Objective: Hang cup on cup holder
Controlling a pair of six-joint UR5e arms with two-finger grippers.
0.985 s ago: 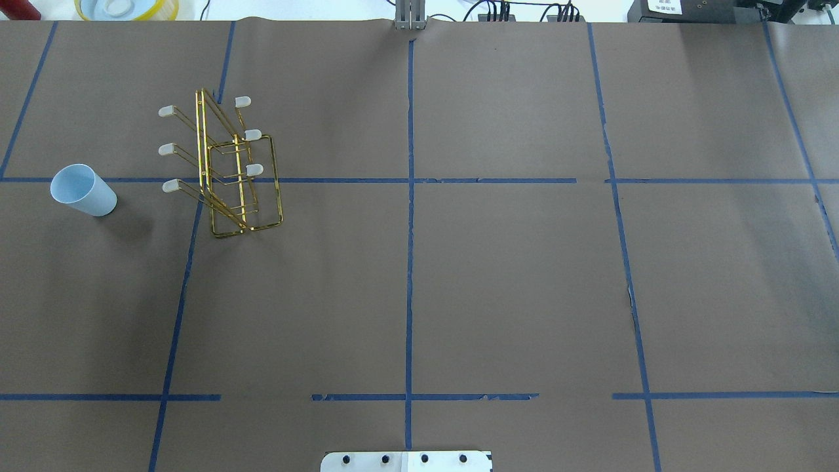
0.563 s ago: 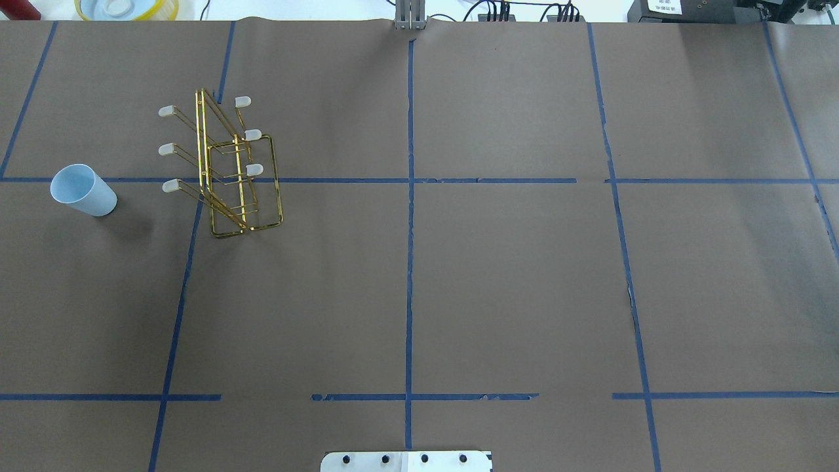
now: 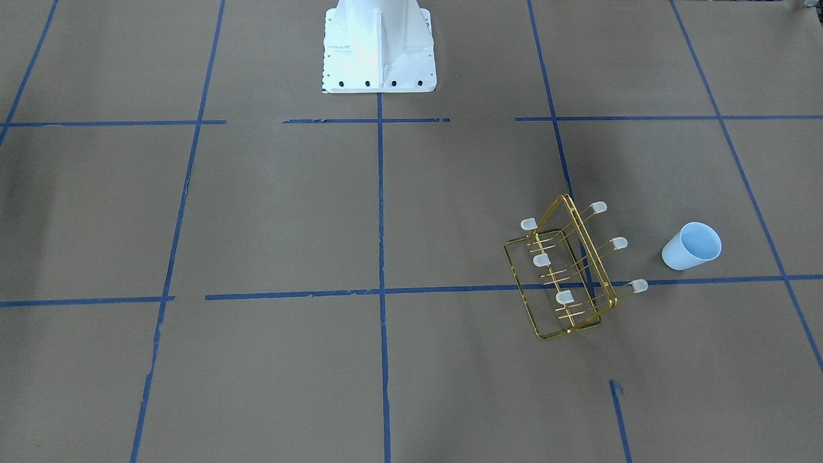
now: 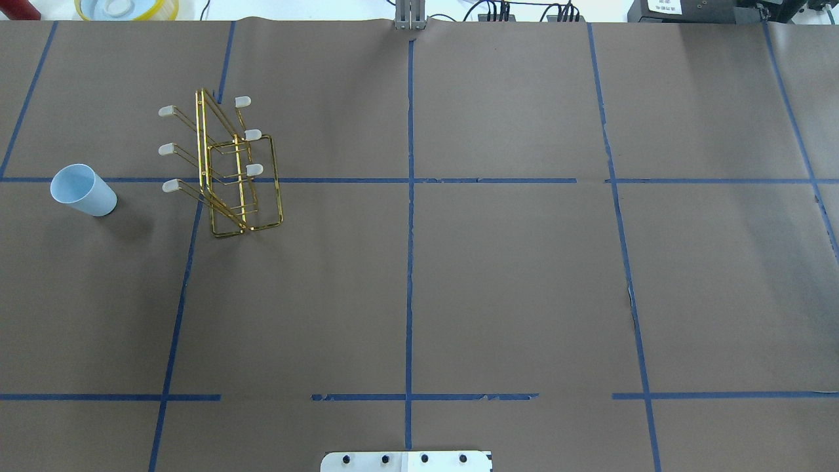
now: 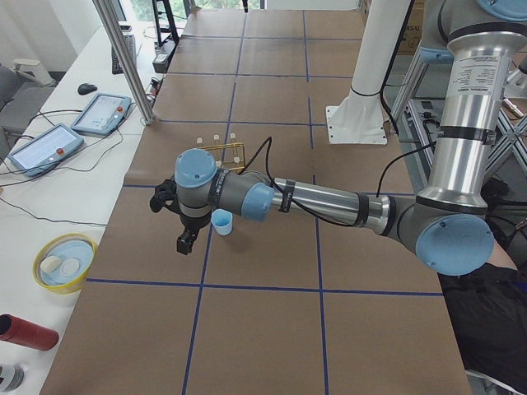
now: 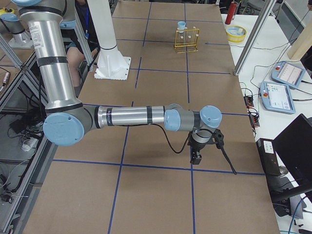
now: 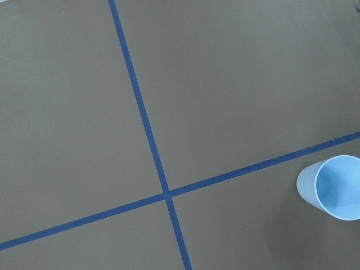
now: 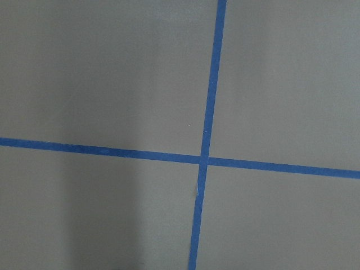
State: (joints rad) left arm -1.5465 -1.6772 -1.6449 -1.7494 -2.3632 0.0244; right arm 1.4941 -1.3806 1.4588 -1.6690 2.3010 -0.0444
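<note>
From where I stand, the cup (image 4: 83,190) sits upright, mouth up, on the brown-papered table (image 4: 511,282), out on the robot's left side. It is on none of the prongs. The cup holder (image 4: 229,167) stands just beside it on the side nearer the middle of the table, with a clear gap between the two, its frosted caps pointing out to both sides. A line of blue tape (image 4: 409,249) passes under the rack's base.

The left gripper (image 5: 188,239) hangs over the table close to the cup, touching nothing. Its wrist camera catches the cup at the lower right edge, beside a tape crossing. Its fingers are wide apart.

The right gripper (image 6: 196,156) hovers over the far right part of the table, well apart from cup and rack. Its wrist camera sees only paper and crossed tape. It is wide open too.
</note>
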